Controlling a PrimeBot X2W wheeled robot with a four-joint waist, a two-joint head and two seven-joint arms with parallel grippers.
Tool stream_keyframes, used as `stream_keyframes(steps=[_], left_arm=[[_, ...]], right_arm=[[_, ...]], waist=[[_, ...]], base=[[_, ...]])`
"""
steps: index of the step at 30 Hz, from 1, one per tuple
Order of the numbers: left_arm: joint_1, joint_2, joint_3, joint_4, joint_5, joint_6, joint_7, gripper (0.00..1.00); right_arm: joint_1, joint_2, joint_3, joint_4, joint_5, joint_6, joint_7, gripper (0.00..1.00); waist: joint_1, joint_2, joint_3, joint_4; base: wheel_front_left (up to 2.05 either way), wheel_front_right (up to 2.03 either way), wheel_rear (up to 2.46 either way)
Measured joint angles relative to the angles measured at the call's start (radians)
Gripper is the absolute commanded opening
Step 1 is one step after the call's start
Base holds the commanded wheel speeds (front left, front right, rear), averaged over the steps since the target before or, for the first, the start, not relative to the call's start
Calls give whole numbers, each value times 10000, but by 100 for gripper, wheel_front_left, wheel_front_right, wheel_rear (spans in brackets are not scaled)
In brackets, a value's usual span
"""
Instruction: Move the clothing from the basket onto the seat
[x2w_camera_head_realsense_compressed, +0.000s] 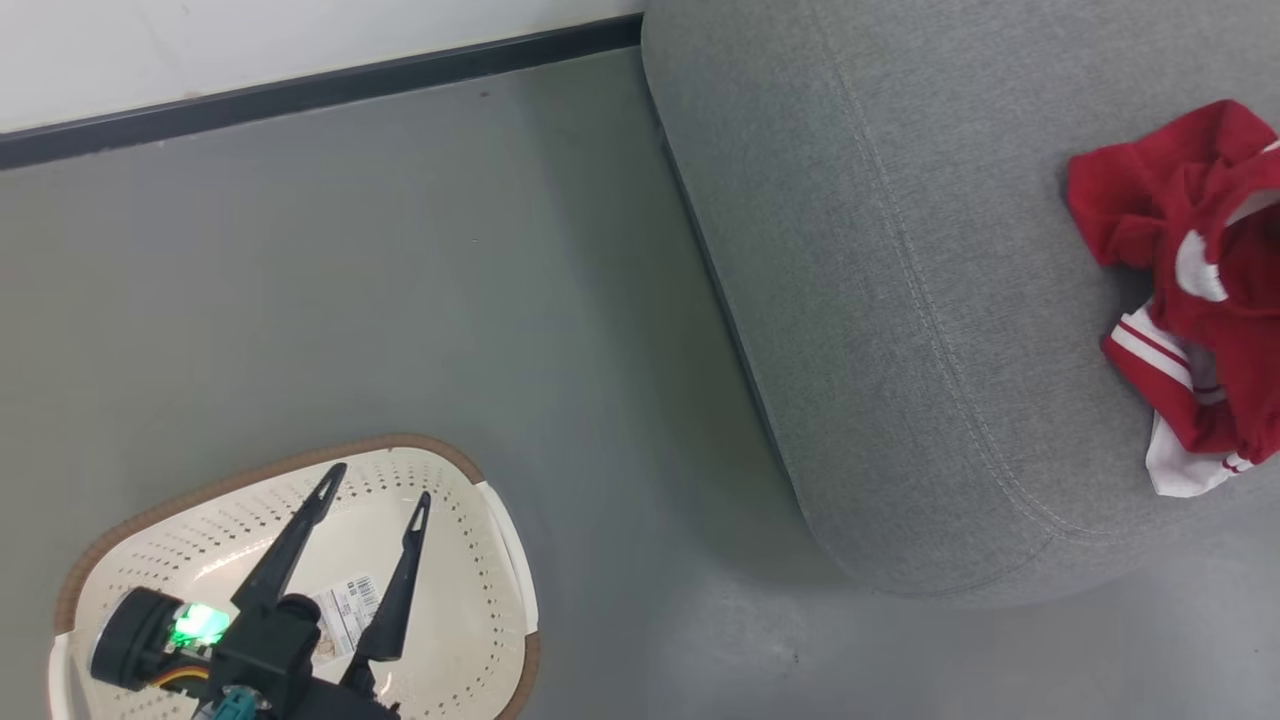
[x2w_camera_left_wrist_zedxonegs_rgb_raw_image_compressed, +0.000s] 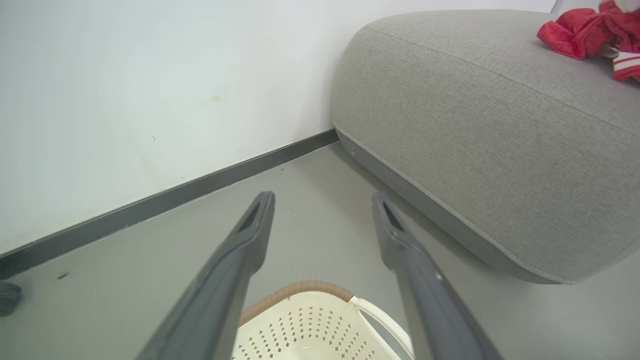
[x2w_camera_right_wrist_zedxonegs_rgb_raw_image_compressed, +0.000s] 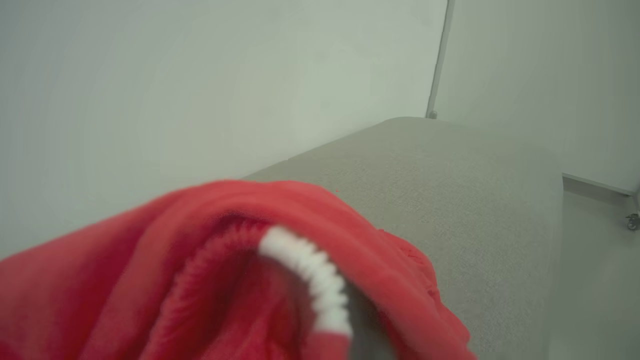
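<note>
The red clothing (x2w_camera_head_realsense_compressed: 1190, 200) with white stripe trim lies bunched on the grey seat (x2w_camera_head_realsense_compressed: 900, 300), near its right side. In the left wrist view, the clothing (x2w_camera_left_wrist_zedxonegs_rgb_raw_image_compressed: 580, 30) rests on top of the seat (x2w_camera_left_wrist_zedxonegs_rgb_raw_image_compressed: 475, 125). Red fabric (x2w_camera_right_wrist_zedxonegs_rgb_raw_image_compressed: 200, 260) with a white ribbed edge fills the lower right wrist view and covers my right gripper's fingers, with the seat (x2w_camera_right_wrist_zedxonegs_rgb_raw_image_compressed: 450, 175) behind. My left gripper (x2w_camera_head_realsense_compressed: 380, 484) hangs open over the cream basket (x2w_camera_head_realsense_compressed: 480, 560), nothing between its fingers (x2w_camera_left_wrist_zedxonegs_rgb_raw_image_compressed: 250, 240). The basket (x2w_camera_left_wrist_zedxonegs_rgb_raw_image_compressed: 310, 320) holds no clothing I can see.
The basket stands on grey floor (x2w_camera_head_realsense_compressed: 400, 250) to the left of the seat, with a bare strip of floor between them. A white wall (x2w_camera_left_wrist_zedxonegs_rgb_raw_image_compressed: 150, 75) with a dark skirting board (x2w_camera_head_realsense_compressed: 300, 95) runs behind. A printed label (x2w_camera_head_realsense_compressed: 345, 605) is stuck inside the basket.
</note>
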Motion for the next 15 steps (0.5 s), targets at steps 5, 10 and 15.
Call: stream_keyframes(steps=[5, 10, 15], left_arm=[[4, 2, 73, -2, -2, 0, 0, 100], [3, -12, 100, -2, -2, 0, 0, 100], [3, -56, 127, 13, -2, 0, 0, 100]], right_arm=[[-566, 48, 198, 955, 2, 81, 443, 0], [-766, 29, 194, 1611, 0, 17, 621, 0], [-800, 29, 240, 2044, -36, -19, 700, 100]], waist=[[0, 0, 53, 78], [0, 0, 68, 93], [0, 0, 49, 78]], base=[[0, 0, 0], [0, 0, 0], [0, 0, 0]])
